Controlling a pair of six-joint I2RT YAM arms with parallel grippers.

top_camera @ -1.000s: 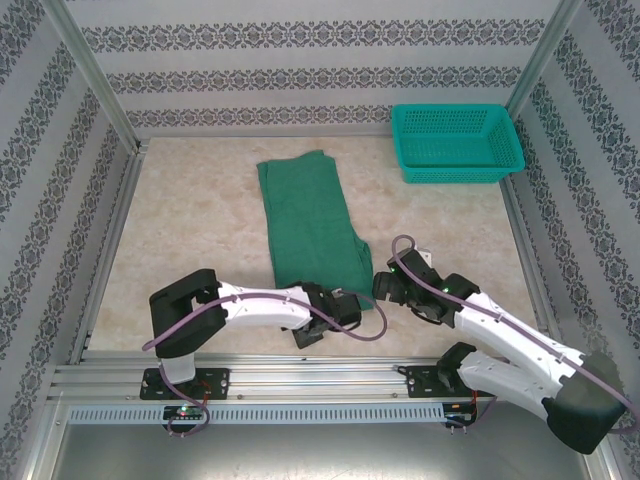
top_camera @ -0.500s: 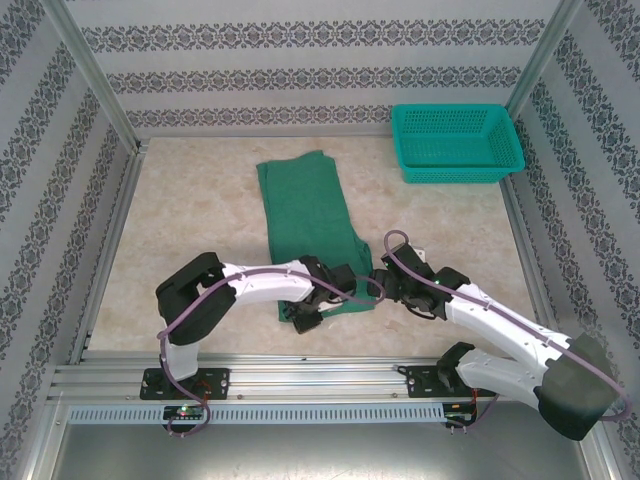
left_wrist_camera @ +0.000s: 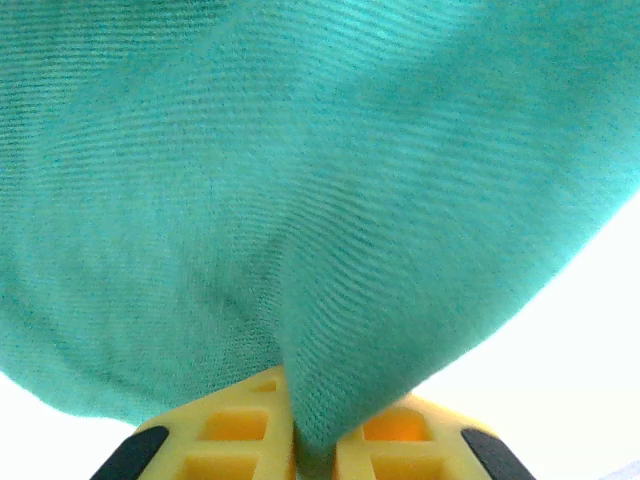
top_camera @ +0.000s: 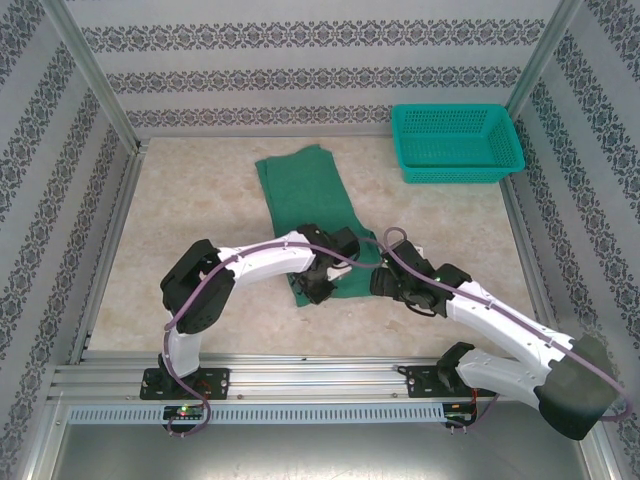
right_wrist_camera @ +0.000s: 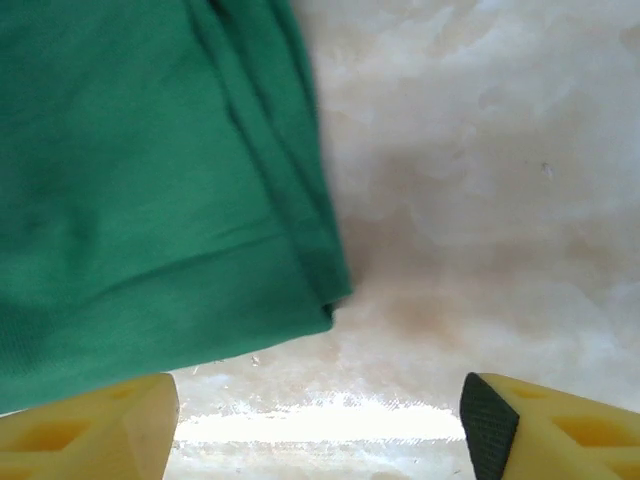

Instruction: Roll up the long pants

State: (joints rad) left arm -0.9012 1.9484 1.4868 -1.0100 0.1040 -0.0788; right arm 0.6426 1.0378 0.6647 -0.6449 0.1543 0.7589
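Note:
The long pants [top_camera: 300,195] are dark green and lie lengthwise in the middle of the table, with their near end lifted and bunched. My left gripper [top_camera: 322,283] is at that near end. In the left wrist view its yellow fingers [left_wrist_camera: 215,445] are shut on a fold of the pants [left_wrist_camera: 300,180], which drape across the whole frame. My right gripper [top_camera: 386,282] sits low at the near right corner of the pants. In the right wrist view it [right_wrist_camera: 320,430] is open over bare table, with the pants' corner [right_wrist_camera: 150,200] just ahead and nothing between the fingers.
A teal mesh basket [top_camera: 455,140] stands at the back right. Patterned walls and metal posts [top_camera: 95,75] close in the table on three sides. Bare tabletop [top_camera: 190,215] lies to the left and right of the pants.
My left gripper closed on the near end of the pants and carried it away from the bases. My right gripper stayed at the pants' near right corner, its jaws narrowing somewhat.

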